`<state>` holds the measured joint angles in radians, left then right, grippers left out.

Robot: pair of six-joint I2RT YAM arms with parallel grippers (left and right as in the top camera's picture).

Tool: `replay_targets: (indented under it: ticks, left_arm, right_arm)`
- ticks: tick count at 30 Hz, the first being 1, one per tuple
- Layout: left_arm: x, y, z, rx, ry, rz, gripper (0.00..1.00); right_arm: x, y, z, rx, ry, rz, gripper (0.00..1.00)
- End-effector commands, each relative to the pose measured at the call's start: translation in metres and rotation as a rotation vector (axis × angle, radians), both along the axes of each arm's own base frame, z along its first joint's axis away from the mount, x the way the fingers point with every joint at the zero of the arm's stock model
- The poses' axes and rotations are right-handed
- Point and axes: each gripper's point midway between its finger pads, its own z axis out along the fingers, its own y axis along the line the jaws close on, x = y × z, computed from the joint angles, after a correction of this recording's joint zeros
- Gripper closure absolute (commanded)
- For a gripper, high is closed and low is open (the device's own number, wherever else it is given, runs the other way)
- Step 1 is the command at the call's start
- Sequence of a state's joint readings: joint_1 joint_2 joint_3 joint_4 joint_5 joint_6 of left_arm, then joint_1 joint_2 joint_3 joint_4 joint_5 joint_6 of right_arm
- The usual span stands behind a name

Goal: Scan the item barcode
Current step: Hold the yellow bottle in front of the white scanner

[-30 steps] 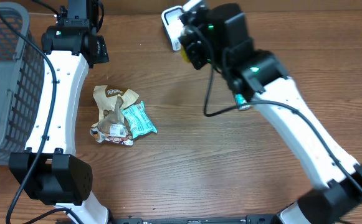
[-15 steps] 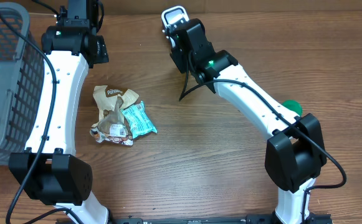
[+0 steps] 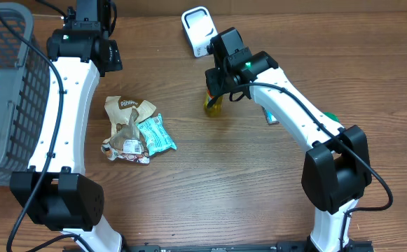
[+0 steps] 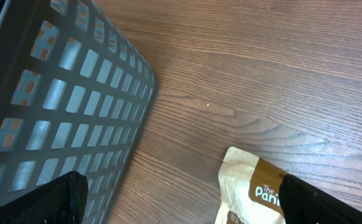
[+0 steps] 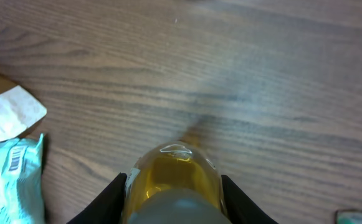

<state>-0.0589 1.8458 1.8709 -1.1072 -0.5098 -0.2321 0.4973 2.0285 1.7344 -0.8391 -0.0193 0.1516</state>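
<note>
Right hand is clamped on the yellow bottle, mid-tabletop, just on the near side of the white scanner. It's picked up, but no barcode shows, so I judge the scan still to do. Left hand hangs wide apart at far left by the basket, and the only readable print is "The Pani…" on the brown packet.

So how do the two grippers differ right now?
The left gripper is wide open and empty; the right gripper is closed on the yellow bottle. The left hangs beside the basket; the right sits near the white scanner. Both point down toward the table.
</note>
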Motion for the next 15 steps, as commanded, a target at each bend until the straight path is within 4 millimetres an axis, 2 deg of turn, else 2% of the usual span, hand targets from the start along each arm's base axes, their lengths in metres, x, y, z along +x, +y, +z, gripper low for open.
replay_targets:
  ticks: [1,4,12,13,14,15]
  left_arm:
    - [0.000,-0.001,0.014,0.013,-0.032,-0.007,0.00]
    - [0.000,-0.001,0.014,0.013,-0.032,-0.007,0.00]
    - [0.000,-0.001,0.014,0.013,-0.032,-0.007,0.00]
    - [0.000,-0.001,0.014,0.013,-0.032,-0.006,0.00]
    - [0.000,-0.001,0.014,0.013,-0.032,-0.007,0.00]
    - [0.000,-0.001,0.015,0.013,-0.032,-0.007,0.00]
  right_arm:
    - [0.002,0.005,0.019,0.050,-0.022,-0.019,0.63]
    - [0.001,0.004,0.018,0.045,-0.015,-0.019,0.56]
    - [-0.017,-0.005,0.008,0.002,0.063,-0.018,0.48]
    - [-0.017,-0.005,0.008,0.003,0.063,-0.018,0.43]
    - [-0.016,-0.004,0.008,0.004,0.060,-0.018,0.28]
    - [-0.016,-0.004,0.008,0.005,0.059,-0.018,0.20]
